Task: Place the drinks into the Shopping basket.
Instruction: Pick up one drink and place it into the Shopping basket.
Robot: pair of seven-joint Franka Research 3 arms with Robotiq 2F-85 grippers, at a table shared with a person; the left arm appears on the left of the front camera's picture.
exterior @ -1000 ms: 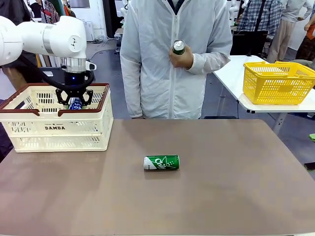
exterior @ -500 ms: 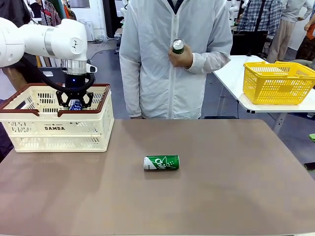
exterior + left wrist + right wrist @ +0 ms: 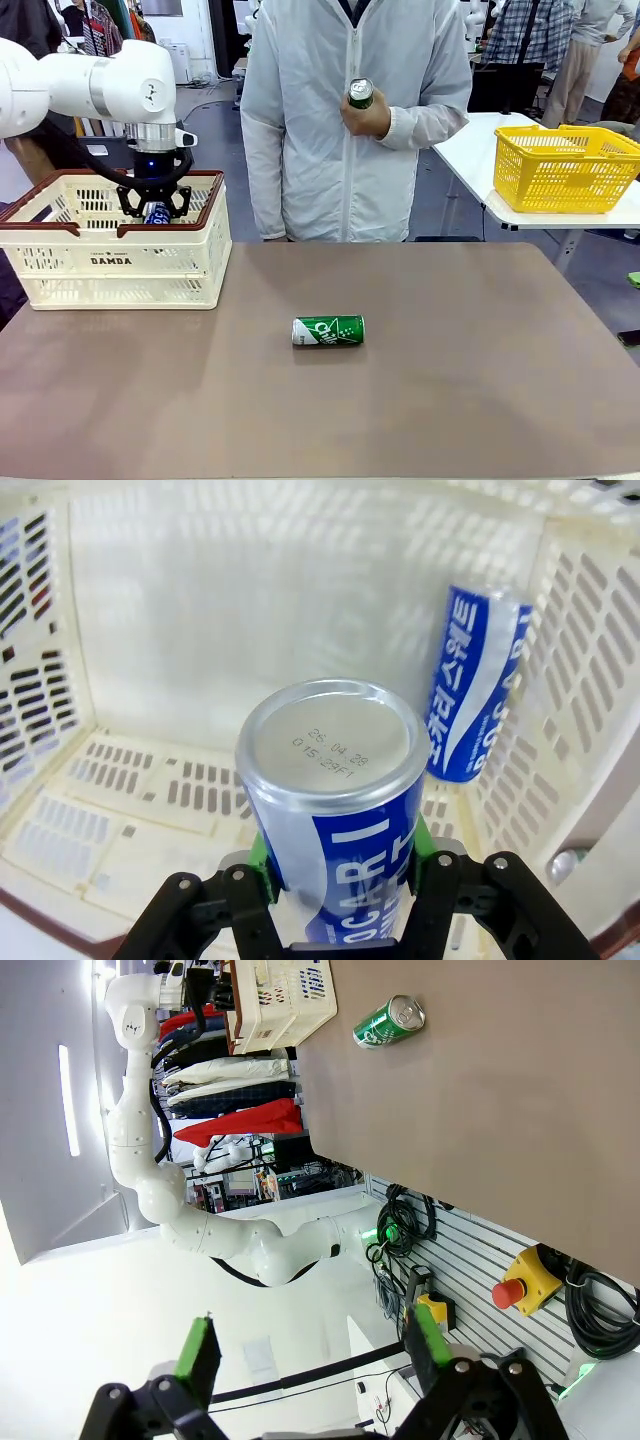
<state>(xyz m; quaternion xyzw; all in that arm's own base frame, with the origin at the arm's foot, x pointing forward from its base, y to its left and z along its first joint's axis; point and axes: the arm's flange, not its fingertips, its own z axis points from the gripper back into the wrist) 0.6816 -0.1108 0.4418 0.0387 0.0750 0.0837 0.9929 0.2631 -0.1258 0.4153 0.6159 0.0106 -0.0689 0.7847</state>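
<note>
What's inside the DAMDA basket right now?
One blue can rests against the basket's slotted wall; the left gripper holds a second blue can above the floor. The held can covers the floor beneath it.

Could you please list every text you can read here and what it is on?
"DAMDA": basket side.
"OCARI", cut off: blue can in left gripper.
Stamp on its end: roughly "26 04 28 / 015:29F1".
Second blue can: "포카리 스웨트"; green can: "Chil", the rest unclear.
</note>
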